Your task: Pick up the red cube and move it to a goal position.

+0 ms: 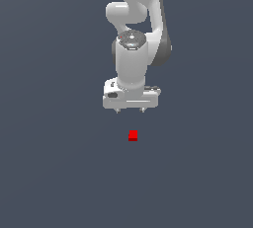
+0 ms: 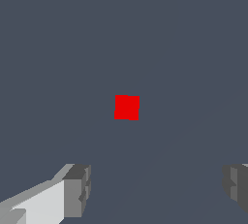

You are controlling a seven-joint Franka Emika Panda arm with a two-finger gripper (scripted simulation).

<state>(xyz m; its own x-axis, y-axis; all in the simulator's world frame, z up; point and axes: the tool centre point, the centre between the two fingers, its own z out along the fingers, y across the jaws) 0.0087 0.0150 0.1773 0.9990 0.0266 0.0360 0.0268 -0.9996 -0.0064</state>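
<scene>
Surface: plain dark grey floor [image 1: 54, 172] lying all around.
Cubes: one red cube [image 1: 133, 135], sitting alone, bare ground showing on every side.
Gripper: one gripper [image 1: 130, 109], hanging above the cube, fingers [image 2: 77, 189] spreading wide, holding nothing.

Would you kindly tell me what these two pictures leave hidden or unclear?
- Goal position: no marker shows in either view.
- Arm base: cut off by the exterior view's top edge.
- Gripper fingers: tiny stubs in the exterior view; the wrist view's edges crop both fingers.
- Red cube: its height is unreadable in the wrist view, where only one face shows.
</scene>
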